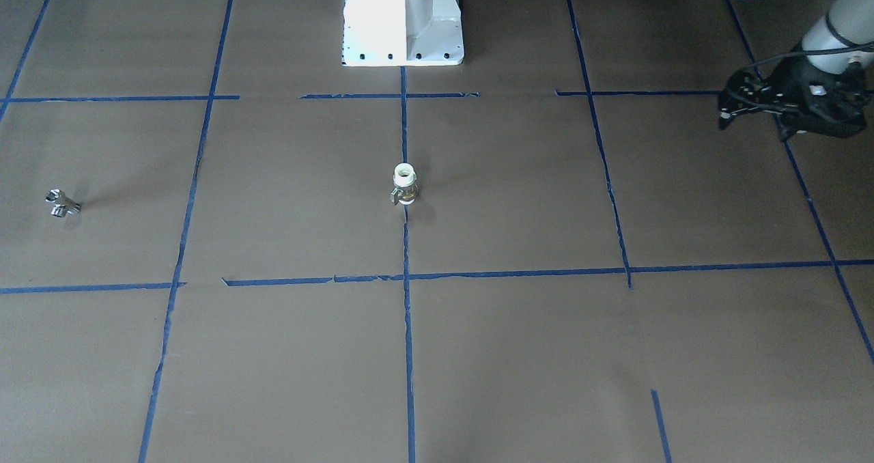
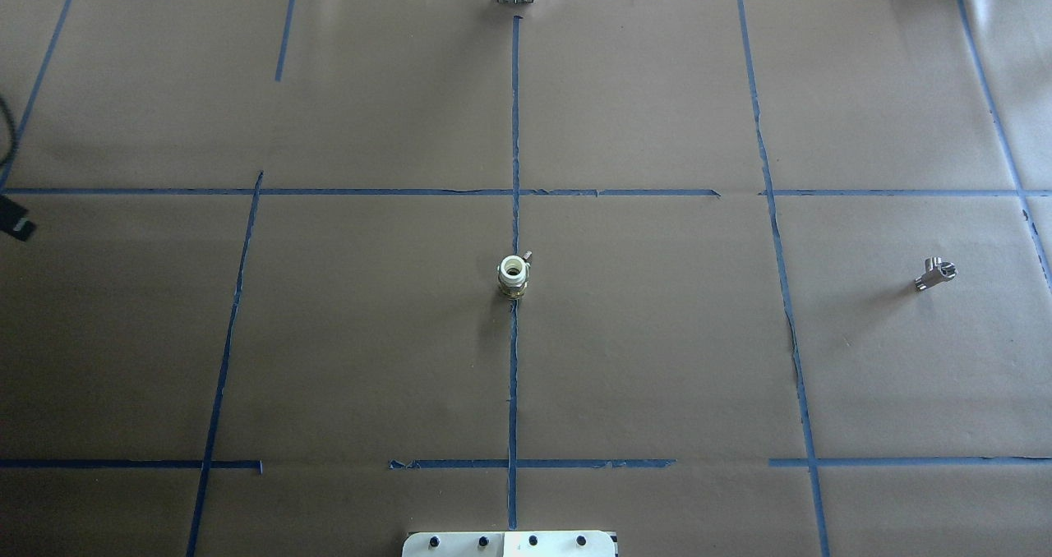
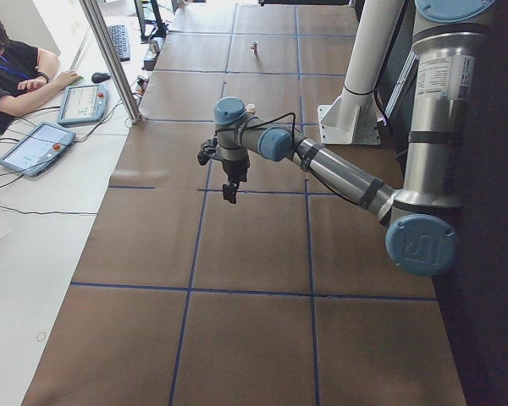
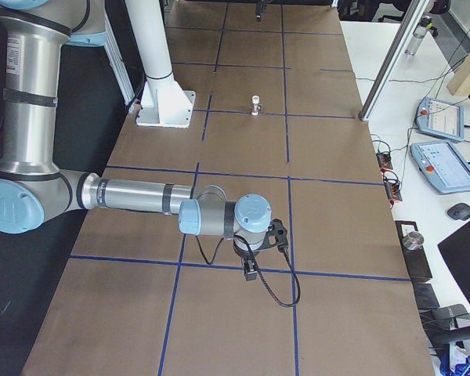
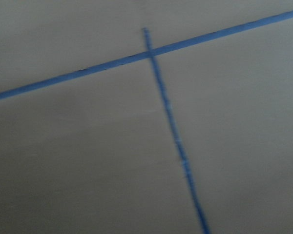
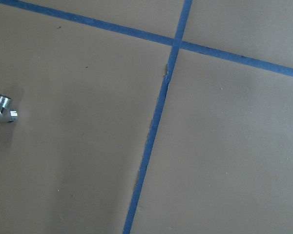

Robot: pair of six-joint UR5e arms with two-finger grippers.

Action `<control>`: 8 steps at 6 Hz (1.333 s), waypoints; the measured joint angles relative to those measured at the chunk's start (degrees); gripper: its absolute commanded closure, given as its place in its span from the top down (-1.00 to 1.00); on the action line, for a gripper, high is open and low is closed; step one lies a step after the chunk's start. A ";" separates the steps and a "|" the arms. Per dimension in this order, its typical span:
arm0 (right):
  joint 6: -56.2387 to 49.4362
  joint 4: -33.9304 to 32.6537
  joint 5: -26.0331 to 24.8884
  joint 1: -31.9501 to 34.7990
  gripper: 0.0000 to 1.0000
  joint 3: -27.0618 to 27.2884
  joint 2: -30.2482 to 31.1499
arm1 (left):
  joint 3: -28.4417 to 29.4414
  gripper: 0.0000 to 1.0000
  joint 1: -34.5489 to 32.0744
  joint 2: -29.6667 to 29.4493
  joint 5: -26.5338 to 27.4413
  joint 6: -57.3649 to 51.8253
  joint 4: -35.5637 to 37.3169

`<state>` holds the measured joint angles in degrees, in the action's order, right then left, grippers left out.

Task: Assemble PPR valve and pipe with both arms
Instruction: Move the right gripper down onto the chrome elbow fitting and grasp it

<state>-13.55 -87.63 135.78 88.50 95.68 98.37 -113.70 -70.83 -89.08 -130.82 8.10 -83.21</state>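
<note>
The PPR valve is a small chrome T-shaped fitting that lies on the brown table, far on my right side. It also shows in the overhead view and at the left edge of the right wrist view. The pipe, with its white end up, stands upright at the table's middle on a blue line. My left gripper hovers far to my left, away from both parts; it is open. My right gripper hangs above the table near the valve; I cannot tell its state. Both look empty.
Blue tape lines divide the brown paper into squares. The white robot base stands at the robot's edge of the table. An operator and tablets are beyond the far edge.
</note>
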 measured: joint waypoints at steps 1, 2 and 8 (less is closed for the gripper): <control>1.08 0.00 0.14 0.00 1.00 0.14 -0.64 | 5.63 1.00 -7.64 2.32 -2.48 -9.15 -0.12; 3.35 0.03 1.01 0.00 1.00 0.57 -1.66 | 11.58 1.00 -13.94 4.37 -3.84 -15.48 -1.65; 41.41 15.67 -5.89 -19.47 1.00 9.26 -0.93 | 17.16 1.00 -18.82 8.32 -9.20 -17.55 -9.18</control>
<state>27.85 -71.96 129.89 69.03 104.93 97.44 -96.55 -89.64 -80.76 -140.03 -9.45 -92.39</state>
